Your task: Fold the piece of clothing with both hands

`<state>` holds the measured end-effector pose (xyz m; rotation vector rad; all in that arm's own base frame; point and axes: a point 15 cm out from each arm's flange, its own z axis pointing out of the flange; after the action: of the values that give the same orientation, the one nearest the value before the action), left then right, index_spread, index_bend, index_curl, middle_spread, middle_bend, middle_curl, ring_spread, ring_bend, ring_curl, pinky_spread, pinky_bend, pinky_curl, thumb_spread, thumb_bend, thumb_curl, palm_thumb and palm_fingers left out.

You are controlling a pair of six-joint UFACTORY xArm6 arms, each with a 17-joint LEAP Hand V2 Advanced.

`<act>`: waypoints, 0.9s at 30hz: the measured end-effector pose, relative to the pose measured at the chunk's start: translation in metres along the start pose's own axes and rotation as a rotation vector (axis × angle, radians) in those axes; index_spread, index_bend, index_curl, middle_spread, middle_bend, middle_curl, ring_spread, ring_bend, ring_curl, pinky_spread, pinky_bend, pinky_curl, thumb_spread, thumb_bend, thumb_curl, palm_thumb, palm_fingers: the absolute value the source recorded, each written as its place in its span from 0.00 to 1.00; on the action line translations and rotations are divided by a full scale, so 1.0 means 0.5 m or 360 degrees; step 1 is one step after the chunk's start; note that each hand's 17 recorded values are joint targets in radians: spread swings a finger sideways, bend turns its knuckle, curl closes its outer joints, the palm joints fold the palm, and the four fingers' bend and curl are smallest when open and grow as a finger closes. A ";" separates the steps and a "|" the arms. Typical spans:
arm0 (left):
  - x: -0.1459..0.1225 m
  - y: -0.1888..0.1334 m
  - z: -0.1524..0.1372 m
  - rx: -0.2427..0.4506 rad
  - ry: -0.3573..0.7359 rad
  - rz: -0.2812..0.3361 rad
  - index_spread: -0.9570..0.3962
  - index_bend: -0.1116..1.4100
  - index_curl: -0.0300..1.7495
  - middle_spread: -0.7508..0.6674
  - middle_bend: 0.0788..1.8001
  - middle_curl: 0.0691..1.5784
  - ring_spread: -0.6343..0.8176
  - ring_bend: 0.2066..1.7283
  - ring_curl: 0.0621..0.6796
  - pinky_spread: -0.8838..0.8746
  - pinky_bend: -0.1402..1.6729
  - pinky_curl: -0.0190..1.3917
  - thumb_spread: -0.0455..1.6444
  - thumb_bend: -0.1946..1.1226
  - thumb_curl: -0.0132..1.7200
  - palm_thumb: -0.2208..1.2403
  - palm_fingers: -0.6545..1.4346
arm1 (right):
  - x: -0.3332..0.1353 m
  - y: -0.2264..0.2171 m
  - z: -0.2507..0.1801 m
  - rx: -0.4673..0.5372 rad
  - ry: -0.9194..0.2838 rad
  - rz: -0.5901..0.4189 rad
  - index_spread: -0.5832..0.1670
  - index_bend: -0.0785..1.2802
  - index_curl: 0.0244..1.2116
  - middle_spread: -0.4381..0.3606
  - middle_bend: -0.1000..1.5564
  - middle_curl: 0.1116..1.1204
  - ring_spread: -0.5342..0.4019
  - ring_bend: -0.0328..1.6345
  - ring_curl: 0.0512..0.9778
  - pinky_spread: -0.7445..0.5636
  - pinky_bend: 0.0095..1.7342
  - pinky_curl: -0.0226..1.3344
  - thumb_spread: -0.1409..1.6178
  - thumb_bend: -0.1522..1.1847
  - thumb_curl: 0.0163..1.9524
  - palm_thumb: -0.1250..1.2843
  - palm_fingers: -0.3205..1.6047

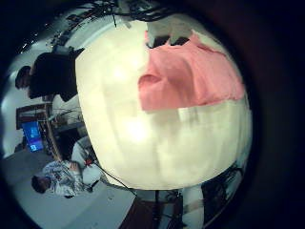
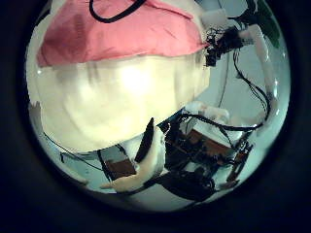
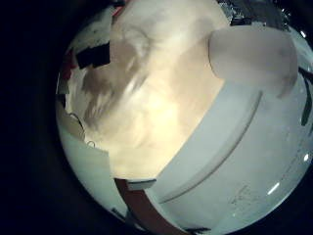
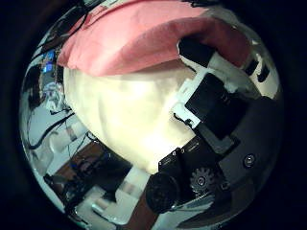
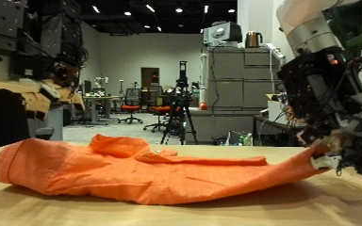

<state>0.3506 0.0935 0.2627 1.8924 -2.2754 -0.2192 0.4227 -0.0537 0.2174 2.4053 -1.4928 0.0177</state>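
The fingers (image 5: 336, 151) of the one hand (image 5: 320, 89) in sight curl onto the corner of the crumpled orange soft cloth garment (image 5: 143, 168), seemingly pinching it; it lies limp and light beyond them along the pale wooden surface (image 5: 294, 202), bare room all round

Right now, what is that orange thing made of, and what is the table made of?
The orange piece of clothing looks like soft, thin woven or knit cloth with a matte finish: it lies crumpled in loose folds and wrinkles. The table looks like light wood or a wood-look laminate, smooth with a slight sheen; which of the two cannot be told. A hand touches the cloth's end.
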 end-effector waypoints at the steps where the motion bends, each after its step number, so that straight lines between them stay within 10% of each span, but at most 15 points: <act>1: -0.013 0.007 -0.001 -0.0005 -0.0001 -0.0015 0.81 0.17 0.13 0.83 0.06 0.13 0.84 0.15 0.25 0.81 0.25 0.23 0.72 0.13 0.16 0.33 0.29 | 0.009 0.011 -0.018 0.0024 0.0009 0.0012 0.34 0.75 0.76 0.34 0.79 0.73 0.32 0.81 0.68 0.31 0.69 0.53 0.65 0.22 0.33 0.93 0.73; 11: -0.126 0.088 0.019 -0.0049 0.0052 -0.0146 0.81 0.17 0.14 0.81 0.06 0.13 0.83 0.15 0.26 0.81 0.25 0.24 0.72 0.13 0.16 0.32 0.29 | -0.020 -0.014 -0.216 0.0295 0.0128 -0.0067 0.37 0.76 0.80 0.36 0.81 0.76 0.33 0.82 0.72 0.34 0.69 0.58 0.68 0.21 0.38 0.93 0.71; 27: -0.185 0.167 0.072 -0.0098 0.0137 -0.0232 0.81 0.17 0.15 0.81 0.06 0.13 0.83 0.15 0.26 0.81 0.25 0.24 0.72 0.13 0.16 0.32 0.29 | -0.452 -0.257 -0.470 0.0725 0.0269 -0.0751 0.39 0.75 0.83 0.37 0.81 0.77 0.33 0.81 0.75 0.34 0.67 0.63 0.70 0.18 0.43 0.91 0.71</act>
<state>0.2789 0.1999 0.2425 1.9972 -2.0546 -0.2198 0.4672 0.2587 0.3701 2.9673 -0.8868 0.4894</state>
